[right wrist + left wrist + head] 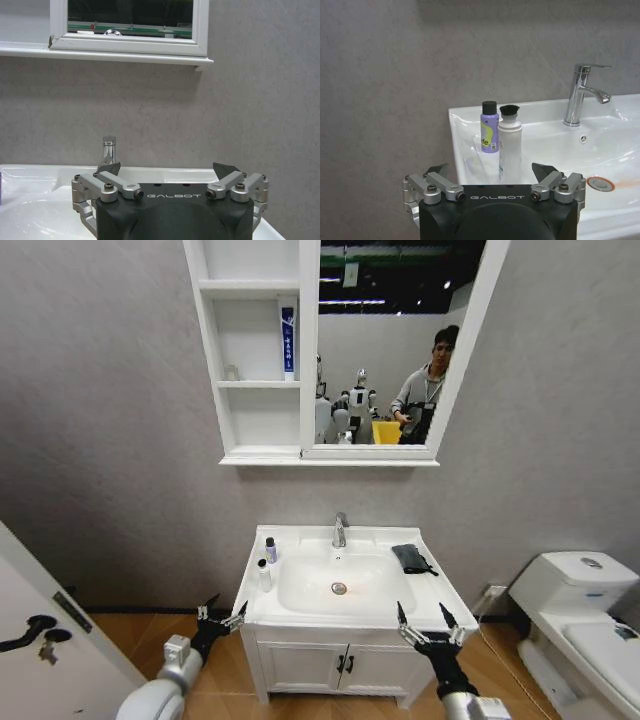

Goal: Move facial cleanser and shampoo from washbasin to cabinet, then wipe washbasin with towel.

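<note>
White ceramic washbasin, dark folded towel on rim, both grippers' fingers apart.

I see a white washbasin with a chrome tap, and a dark grey, almost black towel on its rim. Purple bottle has a black cap and yellow-green label; white bottle has a black top. White cabinet holds a white tube with blue print. Wall is mottled grey, floor orange-brown wood.
</note>
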